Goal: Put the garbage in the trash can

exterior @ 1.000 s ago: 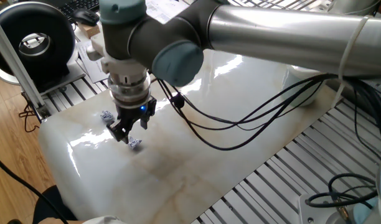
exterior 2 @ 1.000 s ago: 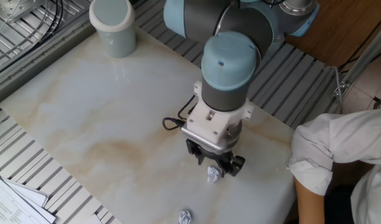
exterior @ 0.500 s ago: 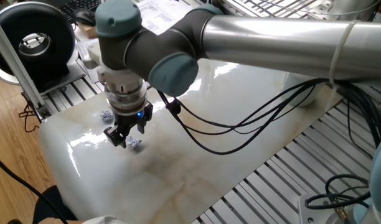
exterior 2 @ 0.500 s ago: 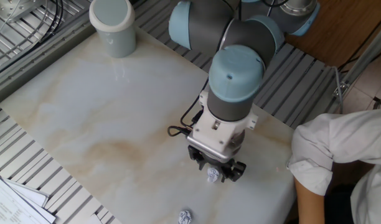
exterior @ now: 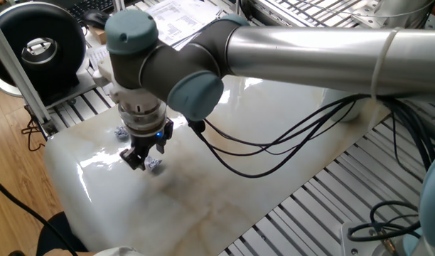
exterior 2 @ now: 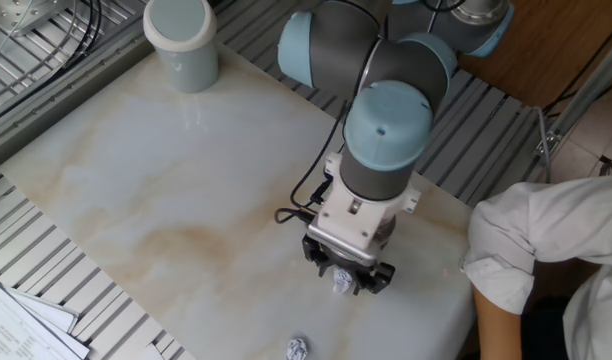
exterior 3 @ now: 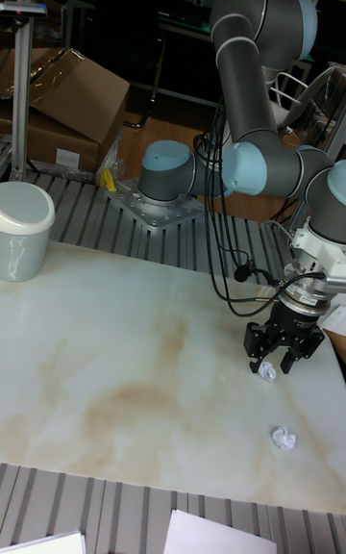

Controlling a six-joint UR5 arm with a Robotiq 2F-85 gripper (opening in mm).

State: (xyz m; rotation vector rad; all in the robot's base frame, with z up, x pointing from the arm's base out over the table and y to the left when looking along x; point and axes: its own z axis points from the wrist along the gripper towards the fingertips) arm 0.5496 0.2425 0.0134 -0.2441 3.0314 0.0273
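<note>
Two small crumpled wads of garbage lie on the marble table. One wad (exterior: 155,165) (exterior 2: 341,285) (exterior 3: 267,372) sits right under my gripper (exterior: 145,158) (exterior 2: 347,281) (exterior 3: 280,354), which stands open and low over the table with its fingers on either side of the wad. The other wad (exterior: 120,132) (exterior 2: 297,348) (exterior 3: 283,437) lies a short way off, near the table edge. The white trash can (exterior 2: 181,40) (exterior 3: 21,227) stands at the far opposite corner of the table.
A round black device (exterior: 40,43) stands off the table beyond the wads. Printed paper sheets (exterior 2: 16,320) lie on the slatted frame. A person's white sleeve (exterior 2: 546,250) reaches in beside the gripper. Black cables (exterior: 274,142) hang from the arm.
The gripper has shifted slightly and come lower, so its open fingers now stand around the nearer wad. Both wads and the trash can stay where they were.
</note>
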